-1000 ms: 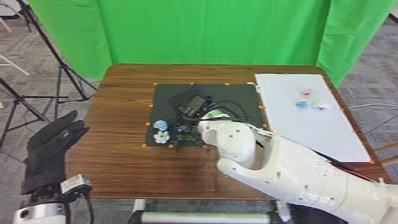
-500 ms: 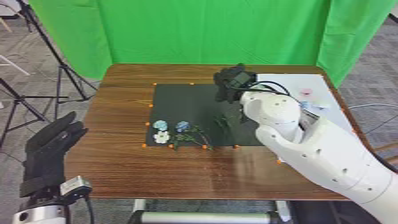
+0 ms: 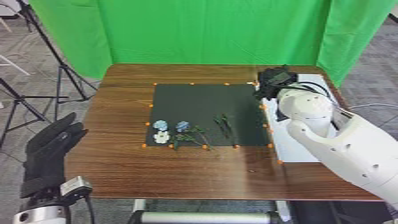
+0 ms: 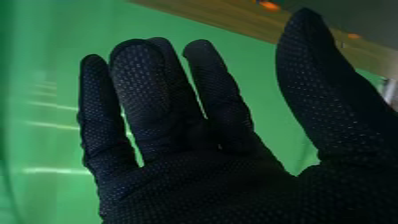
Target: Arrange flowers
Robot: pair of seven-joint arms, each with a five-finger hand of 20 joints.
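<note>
In the head view, my right hand [image 3: 277,82] is over the upper left part of the white sheet, by the dark mat's upper right corner. The right wrist view shows the same right hand [image 4: 200,175] open, its fingers straight and holding nothing. My left hand [image 3: 55,145] rests open off the table's left edge. On the mat's lower left lie two blue flowers [image 3: 160,124] [image 3: 183,126], a white flower [image 3: 162,137] and green stems [image 3: 197,134]. More green stems [image 3: 224,125] lie to their right.
The dark mat [image 3: 200,102] is edged with small orange markers on the brown table [image 3: 160,175]. The white sheet [image 3: 298,154] runs along the right side, partly under my right arm. A green curtain [image 3: 213,35] hangs behind the table.
My right hand has moved from above the flowers on the mat, up and to the right, to the white sheet. The flowers and stems on the mat are uncovered. My left hand has stayed still.
</note>
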